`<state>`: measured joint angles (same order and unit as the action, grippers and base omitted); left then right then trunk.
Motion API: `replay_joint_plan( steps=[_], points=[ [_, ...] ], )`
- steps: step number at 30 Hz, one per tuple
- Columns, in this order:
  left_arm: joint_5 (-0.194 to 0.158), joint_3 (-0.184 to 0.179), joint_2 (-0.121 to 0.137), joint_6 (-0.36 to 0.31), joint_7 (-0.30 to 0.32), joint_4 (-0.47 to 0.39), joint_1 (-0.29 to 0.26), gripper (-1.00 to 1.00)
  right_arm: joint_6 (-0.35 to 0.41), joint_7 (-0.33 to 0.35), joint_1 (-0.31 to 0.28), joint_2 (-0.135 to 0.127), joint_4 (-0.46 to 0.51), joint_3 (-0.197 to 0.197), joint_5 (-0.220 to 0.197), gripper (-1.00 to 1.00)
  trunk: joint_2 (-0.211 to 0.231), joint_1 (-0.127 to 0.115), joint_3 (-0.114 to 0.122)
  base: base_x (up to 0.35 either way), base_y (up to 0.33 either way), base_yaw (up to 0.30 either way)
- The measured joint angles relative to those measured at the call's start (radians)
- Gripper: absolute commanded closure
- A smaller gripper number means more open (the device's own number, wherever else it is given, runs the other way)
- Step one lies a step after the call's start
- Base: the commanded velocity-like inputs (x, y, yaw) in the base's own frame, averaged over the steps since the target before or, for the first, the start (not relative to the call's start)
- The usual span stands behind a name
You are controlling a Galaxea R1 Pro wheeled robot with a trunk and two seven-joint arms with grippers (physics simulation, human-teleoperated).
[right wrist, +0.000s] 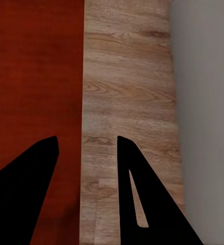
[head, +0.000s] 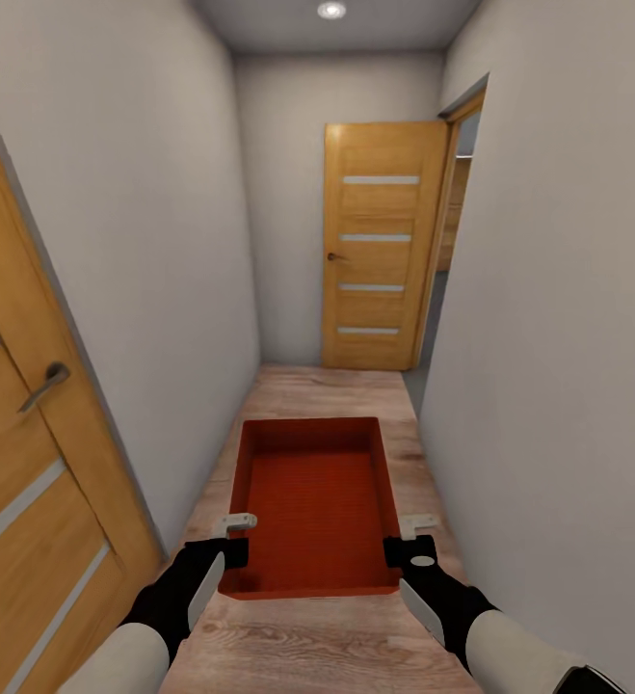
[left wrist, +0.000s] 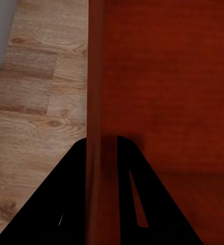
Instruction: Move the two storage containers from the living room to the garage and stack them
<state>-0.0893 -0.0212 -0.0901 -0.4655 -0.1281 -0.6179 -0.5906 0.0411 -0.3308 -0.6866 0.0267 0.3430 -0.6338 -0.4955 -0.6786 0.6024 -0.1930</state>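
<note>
I carry one red-orange storage container (head: 317, 501) low in front of me, above the light wood-plank floor (head: 327, 395) of a narrow corridor. It has no lid and its inside is bare. My left gripper (head: 232, 540) is shut on the left wall near the container's close end. In the left wrist view that wall (left wrist: 94, 76) runs between the two black fingers. My right gripper (head: 406, 542) grips the right wall at the same end, one finger over the red inside (right wrist: 35, 71) and the other outside. The second container is out of view.
White walls close in on both sides. An orange-brown wooden door (head: 28, 463) with a lever handle stands close at my left. At the corridor's far end another such door (head: 380, 260) stands open beside a doorway (head: 452, 241) on the right.
</note>
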Motion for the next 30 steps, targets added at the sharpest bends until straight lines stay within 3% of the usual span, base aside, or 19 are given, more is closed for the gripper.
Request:
replay_joint_plan(
  steps=[30],
  points=[
    [0.000, 0.001, 0.000, 0.001, 0.000, 0.000, 0.001, 1.00, 0.000, 0.000, 0.000, 0.000, 0.000, 0.000, 0.001, 1.00, 0.000, 0.000, 0.000, 0.323, 0.000, 0.000]
  ],
)
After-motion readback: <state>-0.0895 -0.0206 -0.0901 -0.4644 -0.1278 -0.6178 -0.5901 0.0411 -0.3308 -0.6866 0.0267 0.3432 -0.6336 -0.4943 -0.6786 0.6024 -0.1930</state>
